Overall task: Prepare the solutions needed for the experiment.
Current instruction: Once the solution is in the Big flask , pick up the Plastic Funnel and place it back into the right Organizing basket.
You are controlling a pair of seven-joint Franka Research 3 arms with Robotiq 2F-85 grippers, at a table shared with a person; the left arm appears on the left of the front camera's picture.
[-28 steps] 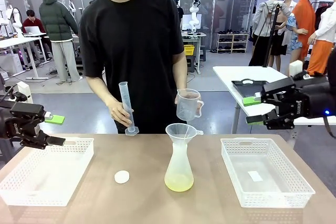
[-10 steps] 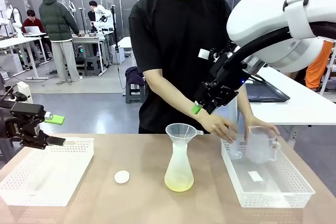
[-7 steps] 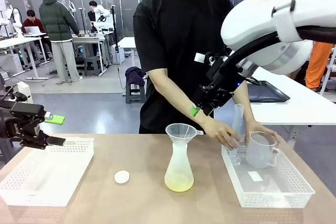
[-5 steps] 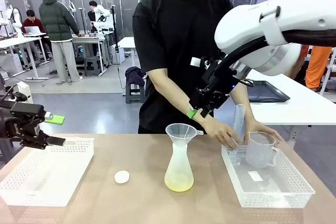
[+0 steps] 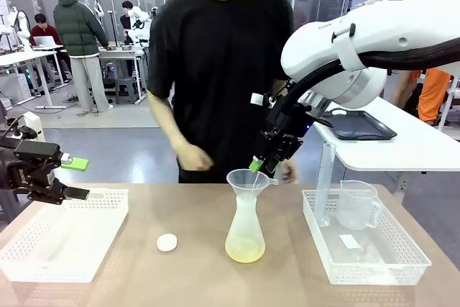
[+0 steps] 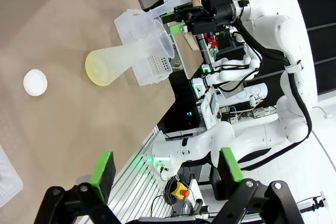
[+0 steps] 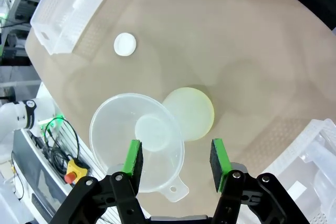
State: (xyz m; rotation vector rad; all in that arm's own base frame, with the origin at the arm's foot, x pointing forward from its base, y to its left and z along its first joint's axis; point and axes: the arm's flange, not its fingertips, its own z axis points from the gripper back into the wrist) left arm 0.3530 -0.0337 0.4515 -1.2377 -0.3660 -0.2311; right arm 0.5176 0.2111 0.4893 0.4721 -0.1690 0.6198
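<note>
The right end effector [image 5: 264, 168] hangs released just above the funnel [image 5: 248, 180] on the flask [image 5: 245, 222] of yellowish solution [image 5: 245, 251]. The left end effector [image 5: 75, 179] is released too.

Two baskets [image 5: 50, 267] [image 5: 374, 271]; one flask [image 5: 244, 235], funnel [image 5: 248, 180], cap [image 5: 167, 242], cylinder [image 5: 325, 177], beaker [image 5: 357, 206]

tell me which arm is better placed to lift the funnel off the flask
Right, probably: the right gripper hangs just over the funnel, jaws open, while the left gripper sits far off above the left basket.
</note>
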